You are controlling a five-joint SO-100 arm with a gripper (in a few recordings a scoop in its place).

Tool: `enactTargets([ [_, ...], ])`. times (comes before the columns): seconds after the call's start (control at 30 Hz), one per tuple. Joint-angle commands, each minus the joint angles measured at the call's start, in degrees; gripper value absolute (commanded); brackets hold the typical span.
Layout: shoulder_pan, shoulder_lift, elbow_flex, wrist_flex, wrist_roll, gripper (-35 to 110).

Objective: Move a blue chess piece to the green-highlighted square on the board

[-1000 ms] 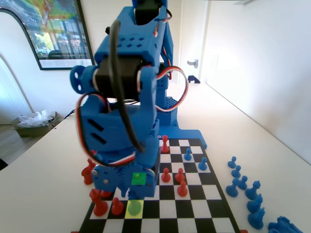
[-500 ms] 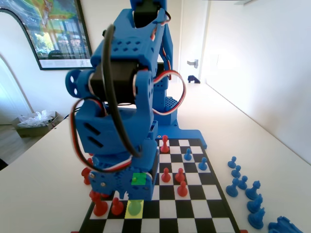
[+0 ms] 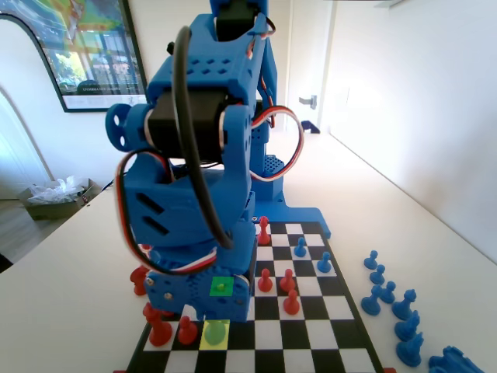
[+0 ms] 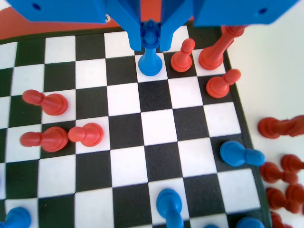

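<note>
Blue plastic everywhere in the fixed view: the arm is leaning way forward over the board (image 3: 311, 330) and blocking most of its left half. The green-highlighted square (image 3: 222, 287) is peeking out right at the lower edge of the arm's body, and a paler yellow square (image 3: 214, 333) is sitting two rows nearer the camera, with two red pawns (image 3: 172, 329) just left of it.

From the wrist view, the gripper (image 4: 151, 40) is reaching down over the second-farthest row of the board, and the blue chess piece (image 4: 150, 56) is standing upright between its two jaws. The jaws are sitting narrow, right against the piece's upper part on both sides, so it's looking like they're clamped on it (the base is resting on a white square, or at least right over it; I can't tell if it's lifted). A red pawn (image 4: 182, 58) is standing just to the right of it in this view, with a taller red piece (image 4: 217, 48) beyond that.

More blue pieces (image 3: 392, 307) are lined up off the board, on the table (image 3: 435, 233) at the right of the fixed view.
</note>
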Motion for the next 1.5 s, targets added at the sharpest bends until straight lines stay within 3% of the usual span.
enactTargets([
  [0.0, 0.79, 2.02, -2.37, 0.79, -0.79, 1],
  [0.33, -0.44, 9.14, 1.58, 4.83, -0.97, 1],
  [0.83, -1.05, 22.41, 23.20, -2.55, -3.96, 1],
  [1.47, 2.81, 23.20, 27.51, -6.15, -5.80, 1],
])
